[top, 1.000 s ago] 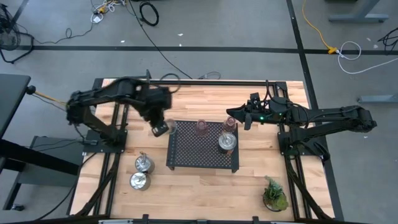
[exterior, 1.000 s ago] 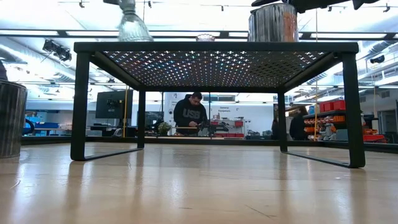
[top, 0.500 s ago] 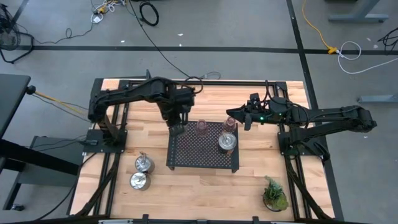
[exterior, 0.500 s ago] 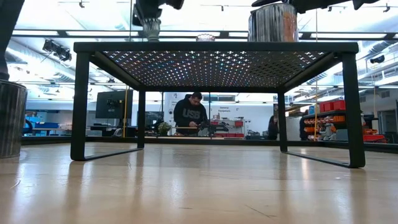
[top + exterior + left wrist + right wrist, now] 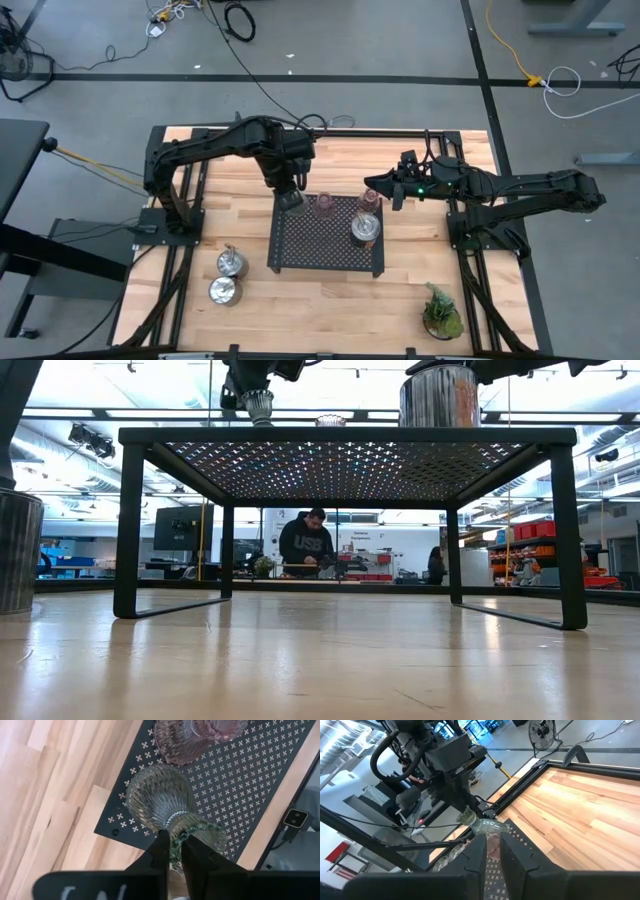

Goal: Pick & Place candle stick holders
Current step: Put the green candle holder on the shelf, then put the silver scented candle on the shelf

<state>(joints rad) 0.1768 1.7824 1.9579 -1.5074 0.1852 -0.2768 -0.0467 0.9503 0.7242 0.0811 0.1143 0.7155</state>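
My left gripper (image 5: 291, 198) is shut on a greenish clear glass candle stick holder (image 5: 159, 802), which sits over the far left corner of the black perforated tray (image 5: 325, 250). On the tray stand a pink glass holder (image 5: 324, 204), a reddish one (image 5: 368, 199) and a silver one (image 5: 365, 228). Two more silver holders (image 5: 231, 263) (image 5: 224, 291) stand on the table left of the tray. My right gripper (image 5: 373, 183) hovers part open and empty over the tray's far right side. My left gripper pinches the greenish holder's beaded rim (image 5: 176, 849) between its two fingers, coming from above and pointing steeply down. The holder hangs below the fingers, its ribbed body (image 5: 159, 802) toward the tray. Whether it touches the tray I cannot tell.
A small green potted plant (image 5: 441, 315) stands at the table's near right. Bare wood lies in front of the tray and along the far edge. In the low view a person (image 5: 306, 543) stands in the room beyond the table.
My left gripper has carried the greenish holder toward the table's right, from beside the tray's left edge to over its far left corner, and sunk a little. The gripper has stayed shut on it. My right arm has kept still.
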